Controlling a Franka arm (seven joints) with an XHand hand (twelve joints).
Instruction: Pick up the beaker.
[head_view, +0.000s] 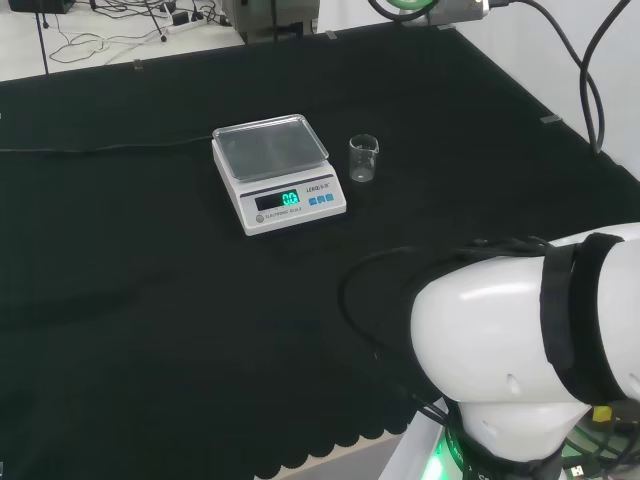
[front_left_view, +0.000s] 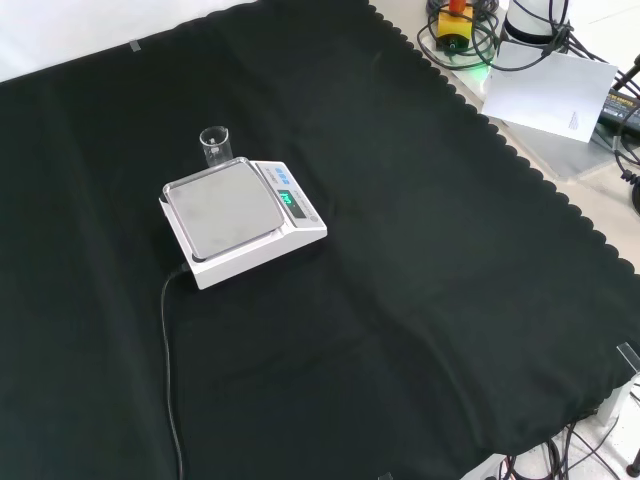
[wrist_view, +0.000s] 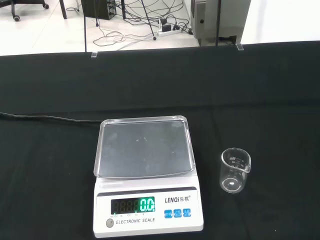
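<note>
beaker (head_view: 364, 158): small, clear glass, upright on the cloth, looks empty. Head view: just right of the scale, a narrow gap between them, not touching. Front view (front_left_view: 215, 146): just beyond the scale's far edge.
scale (head_view: 278, 172): white body, steel pan bare, green display lit, blue buttons beside the display. Head view: mid-bench, left of centre, display side facing the arm.
scale cable (front_left_view: 169, 370): black, front view: runs from the scale's near left side toward the near edge of the cloth.
cloth (head_view: 150, 300): black, covers the bench, scalloped hem on the arm's side.
arm link (head_view: 520, 350): big white link, head view near right, well apart from the beaker.
hand: fingers – cannot tell, released or clenched.
beaker contact: nothing touching it.
</note>
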